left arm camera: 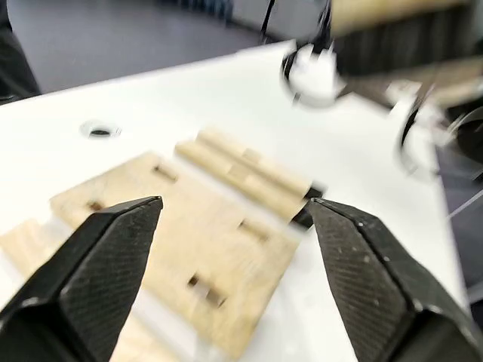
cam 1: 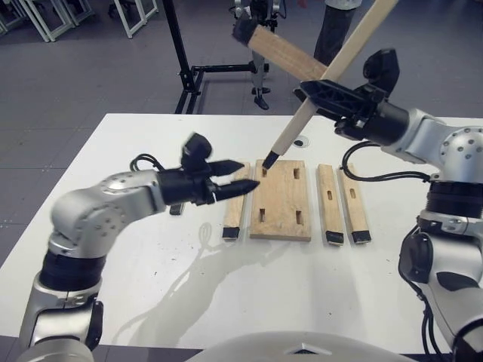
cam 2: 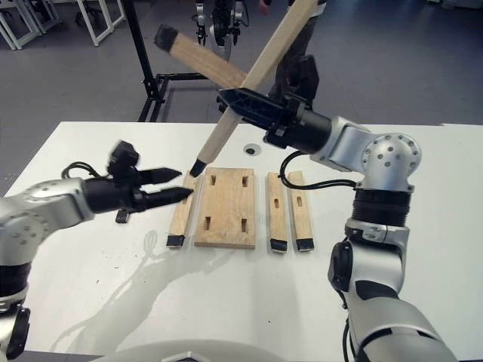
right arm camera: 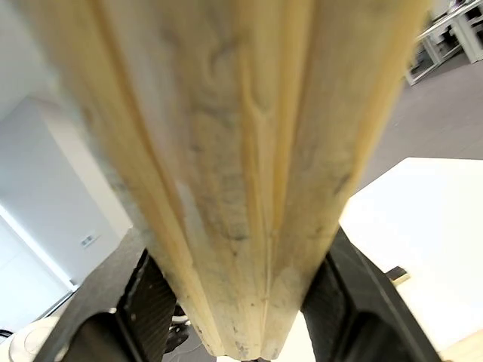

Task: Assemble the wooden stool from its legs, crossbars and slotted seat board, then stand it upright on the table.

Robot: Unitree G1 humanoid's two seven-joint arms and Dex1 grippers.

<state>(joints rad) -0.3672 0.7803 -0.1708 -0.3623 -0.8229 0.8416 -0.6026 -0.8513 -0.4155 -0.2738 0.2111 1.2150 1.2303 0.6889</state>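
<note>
The slotted seat board (cam 1: pixel 281 200) lies flat on the white table (cam 1: pixel 151 302). One wooden leg (cam 1: pixel 235 205) lies along its left side and two more (cam 1: pixel 341 204) on its right. My right gripper (cam 1: pixel 308 93) is shut on a long pale leg (cam 1: pixel 343 54) held slanted in the air. The leg's black tip (cam 1: pixel 269 160) is at the board's far left corner. A second wooden bar (cam 1: pixel 285 51) crosses that leg higher up. My left gripper (cam 1: pixel 247 174) hovers open over the left leg, nothing between its fingers. The left wrist view has the seat board (left arm camera: pixel 181 226) beyond the open fingers (left arm camera: pixel 98 256).
The black end of a wooden bar shows on the table under my left forearm. A cable hole (cam 1: pixel 301 141) sits just behind the board. A black stand (cam 1: pixel 189 68) rises beyond the table's far edge. The table's near half is bare.
</note>
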